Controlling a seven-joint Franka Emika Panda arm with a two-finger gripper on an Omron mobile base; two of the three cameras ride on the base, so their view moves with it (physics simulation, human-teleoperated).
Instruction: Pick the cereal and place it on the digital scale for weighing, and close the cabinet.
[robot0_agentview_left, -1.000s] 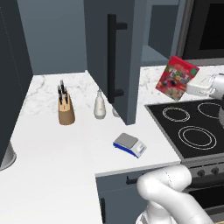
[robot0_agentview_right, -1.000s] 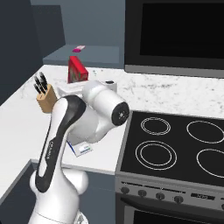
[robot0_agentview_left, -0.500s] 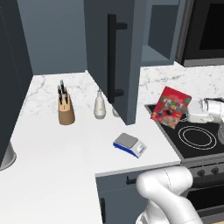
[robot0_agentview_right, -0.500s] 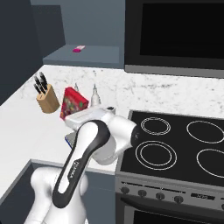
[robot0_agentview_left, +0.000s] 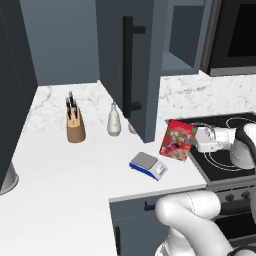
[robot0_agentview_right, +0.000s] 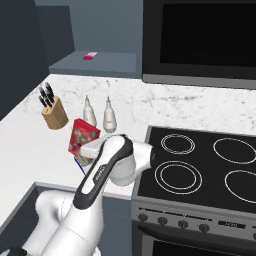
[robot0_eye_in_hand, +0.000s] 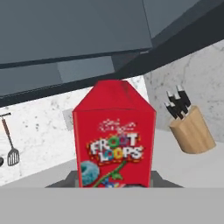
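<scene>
Item: the cereal (robot0_agentview_left: 177, 139), red box, which I hold clenched in my gripper (robot0_agentview_left: 196, 141), raised above the counter (robot0_agentview_left: 60, 175) edge, just right of the digital scale (robot0_agentview_left: 148, 165), near the stove (robot0_agentview_left: 227, 150). Cabinet (robot0_agentview_left: 131, 60) door ajar. Knife block (robot0_agentview_left: 75, 126) and white bottle (robot0_agentview_left: 114, 121) stand behind

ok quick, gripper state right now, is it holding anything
Gripper: shut on the cereal, carrying the box in the air just right of the digital scale, not yet set on it.
</scene>
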